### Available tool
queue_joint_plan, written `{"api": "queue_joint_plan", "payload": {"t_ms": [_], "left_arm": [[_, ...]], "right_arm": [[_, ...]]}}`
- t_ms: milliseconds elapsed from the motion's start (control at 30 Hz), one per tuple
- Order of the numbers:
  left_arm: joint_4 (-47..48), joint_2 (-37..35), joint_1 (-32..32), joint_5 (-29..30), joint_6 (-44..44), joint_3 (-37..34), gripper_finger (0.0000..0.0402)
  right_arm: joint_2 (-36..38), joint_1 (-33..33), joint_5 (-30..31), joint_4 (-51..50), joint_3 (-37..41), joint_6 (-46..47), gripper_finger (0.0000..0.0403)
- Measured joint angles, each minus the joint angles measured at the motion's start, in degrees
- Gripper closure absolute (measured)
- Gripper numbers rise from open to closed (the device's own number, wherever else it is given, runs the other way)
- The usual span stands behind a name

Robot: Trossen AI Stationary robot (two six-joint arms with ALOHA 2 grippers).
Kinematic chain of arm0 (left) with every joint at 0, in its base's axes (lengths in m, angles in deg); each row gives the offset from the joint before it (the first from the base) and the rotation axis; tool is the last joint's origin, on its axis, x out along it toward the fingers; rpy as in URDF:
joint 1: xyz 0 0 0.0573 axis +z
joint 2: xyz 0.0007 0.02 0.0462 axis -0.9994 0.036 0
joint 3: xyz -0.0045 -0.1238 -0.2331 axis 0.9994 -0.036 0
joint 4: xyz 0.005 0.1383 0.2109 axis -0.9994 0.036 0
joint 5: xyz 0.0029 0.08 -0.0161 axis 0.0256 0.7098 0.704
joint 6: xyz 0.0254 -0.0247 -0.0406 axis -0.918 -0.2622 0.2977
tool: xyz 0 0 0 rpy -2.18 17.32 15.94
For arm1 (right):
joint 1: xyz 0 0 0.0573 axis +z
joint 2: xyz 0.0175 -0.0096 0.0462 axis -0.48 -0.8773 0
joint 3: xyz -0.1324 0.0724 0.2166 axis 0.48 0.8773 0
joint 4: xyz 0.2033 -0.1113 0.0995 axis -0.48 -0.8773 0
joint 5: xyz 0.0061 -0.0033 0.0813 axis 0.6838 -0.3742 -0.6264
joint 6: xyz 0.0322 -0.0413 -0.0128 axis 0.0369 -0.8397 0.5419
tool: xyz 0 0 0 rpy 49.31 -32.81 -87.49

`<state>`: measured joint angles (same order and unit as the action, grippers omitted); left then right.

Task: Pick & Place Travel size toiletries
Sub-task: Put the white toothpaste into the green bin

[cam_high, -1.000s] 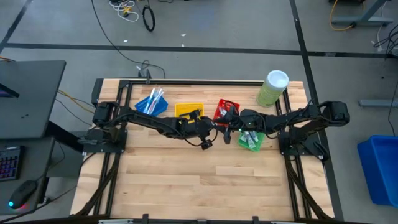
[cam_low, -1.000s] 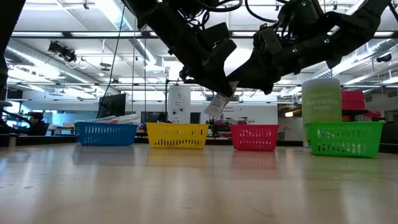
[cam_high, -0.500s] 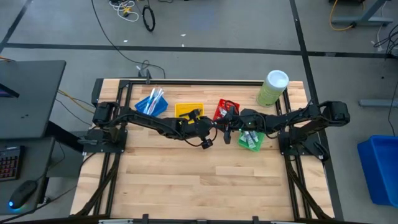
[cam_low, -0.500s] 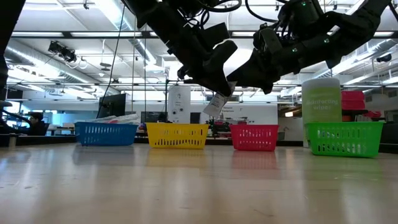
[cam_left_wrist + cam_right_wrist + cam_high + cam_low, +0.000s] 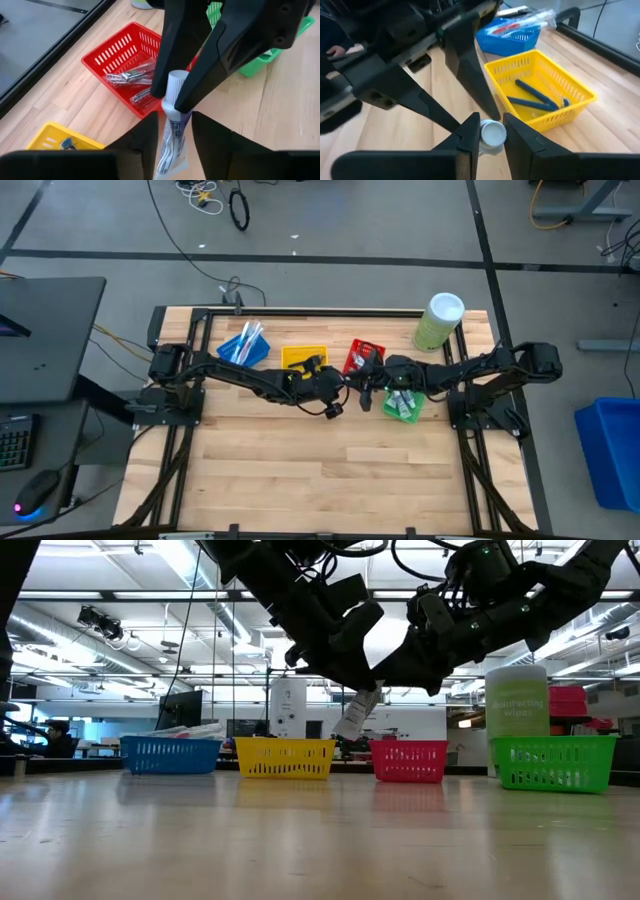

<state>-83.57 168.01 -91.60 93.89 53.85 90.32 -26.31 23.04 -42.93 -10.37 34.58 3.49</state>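
Note:
A small white tube with dark print (image 5: pixel 355 718) hangs in mid-air over the table's middle, between my two grippers. My right gripper (image 5: pixel 492 125) reaches in from the table's right and is shut on its white cap. My left gripper (image 5: pixel 175 119) comes from the left and is open, one finger on either side of the tube's body (image 5: pixel 171 140), a thin gap on each side. In the high view the two grippers meet near the red bin (image 5: pixel 362 356). My right gripper pinches the tube's white cap end (image 5: pixel 493 133) between its two fingers. The fingers come nearly level from the table's right, slanting a little downward. The tube hangs below them, tilted, its flat end lowest and clear of the table.
Along the far side stand a blue bin (image 5: pixel 243 345) with toothbrushes, a yellow bin (image 5: pixel 303 357) with dark razors, the red bin with wrapped items and a green bin (image 5: pixel 402 406). A pale-green canister (image 5: pixel 438 320) stands at the far right. Bare wood lies toward the near edge.
My left gripper has opened and let go of the tube. The tube's lower end has swung and now hangs tilted from the cap, which stays in my right gripper. Both arms have kept their place.

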Motion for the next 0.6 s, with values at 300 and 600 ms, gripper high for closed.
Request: {"api": "queue_joint_plan", "payload": {"t_ms": [300, 600], "left_arm": [[0.2, 0.0, 0.0, -0.1, 0.0, 0.0, 0.0246], [0.4, 0.0, 0.0, -0.2, 0.0, 0.0, 0.0248]], "right_arm": [[1.5, 0.0, -0.1, -8.2, 0.0, 0.1, 0.0328], [15.4, 0.6, -7.1, -19.9, 0.0, 3.1, 0.0328]]}}
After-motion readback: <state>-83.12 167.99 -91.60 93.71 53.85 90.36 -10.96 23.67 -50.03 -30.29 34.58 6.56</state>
